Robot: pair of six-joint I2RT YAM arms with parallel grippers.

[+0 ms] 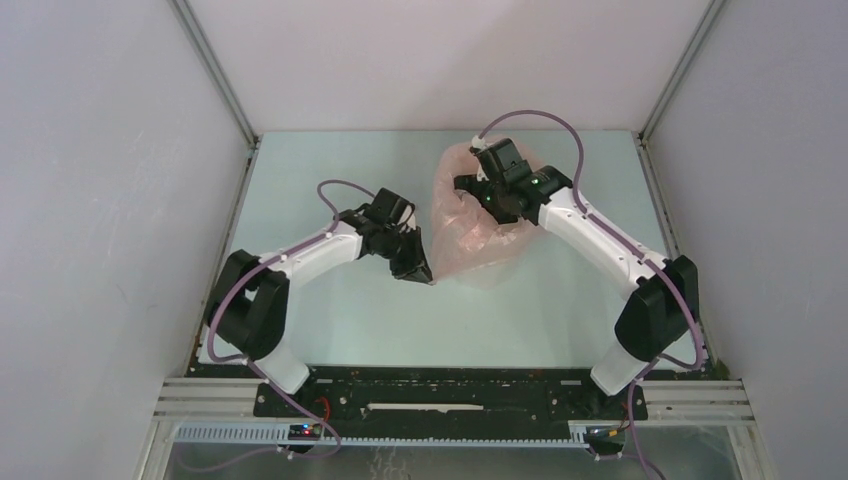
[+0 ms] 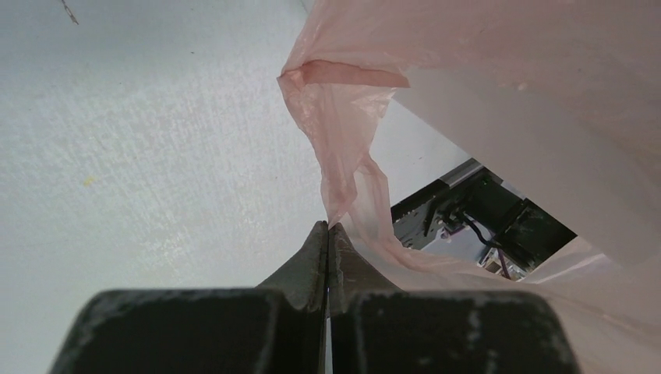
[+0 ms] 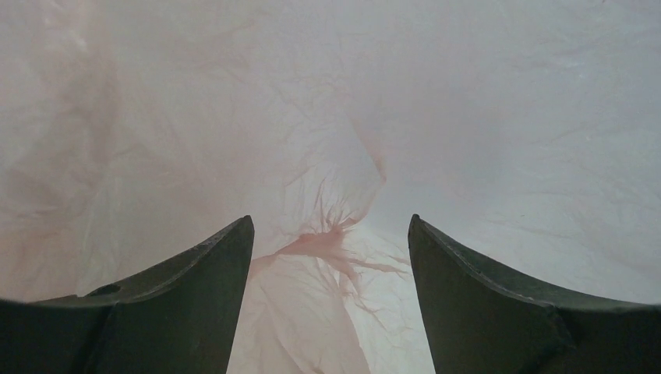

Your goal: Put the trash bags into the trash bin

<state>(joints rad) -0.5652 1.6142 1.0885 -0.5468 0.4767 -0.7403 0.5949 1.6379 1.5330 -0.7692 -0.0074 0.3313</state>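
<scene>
Seen from above, the fingertips of the right gripper (image 1: 475, 190) are hidden inside the mouth of the trash bag (image 1: 470, 245), and the trash bin cannot be made out behind its film. The strip of film pinched by the left gripper (image 2: 328, 227) is visible running into its closed fingers. In both wrist views the bag is cut off by the edges.

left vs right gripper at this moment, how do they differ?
Jaws: the left gripper is shut, while the right gripper stands wide open.
Grip: the left pinches a twisted strip of the pink trash bag; the right holds nothing.
Place: the left sits outside the bag at its edge, whereas the right reaches into its mouth with film all around it.
Shared: both work on the same bag.
</scene>
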